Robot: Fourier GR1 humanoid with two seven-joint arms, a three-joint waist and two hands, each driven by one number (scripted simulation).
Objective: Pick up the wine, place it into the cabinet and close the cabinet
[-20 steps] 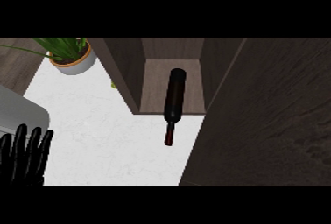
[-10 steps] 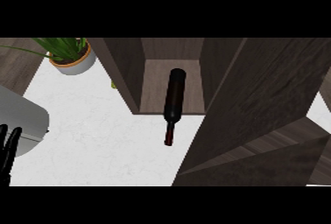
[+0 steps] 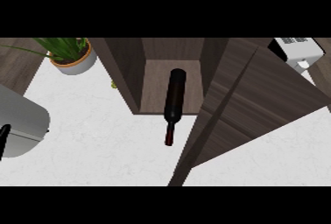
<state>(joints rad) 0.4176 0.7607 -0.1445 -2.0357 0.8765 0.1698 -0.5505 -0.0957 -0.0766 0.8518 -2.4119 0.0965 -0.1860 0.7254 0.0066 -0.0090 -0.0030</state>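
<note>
The dark wine bottle (image 3: 174, 94) lies on its side, its base inside the open wooden cabinet (image 3: 155, 87). Its neck and red cap (image 3: 169, 141) stick out over the white counter. The cabinet door (image 3: 249, 103) stands part-way open on the right, its free edge slanting down to the view's lower middle, close to the bottle's neck. Only a thin black sliver of my left hand (image 3: 4, 133) shows at the left edge, far from the bottle. My right hand is out of sight.
A potted plant (image 3: 72, 56) stands at the back left. A grey rounded appliance (image 3: 22, 124) sits by the left edge. A white appliance (image 3: 298, 50) shows at the back right, and a small green thing (image 3: 114, 84) lies beside the cabinet's left wall.
The cabinet door has swung leftward toward the opening, uncovering counter and the white appliance at the right. My left hand has dropped almost out of view. The bottle has not moved.
</note>
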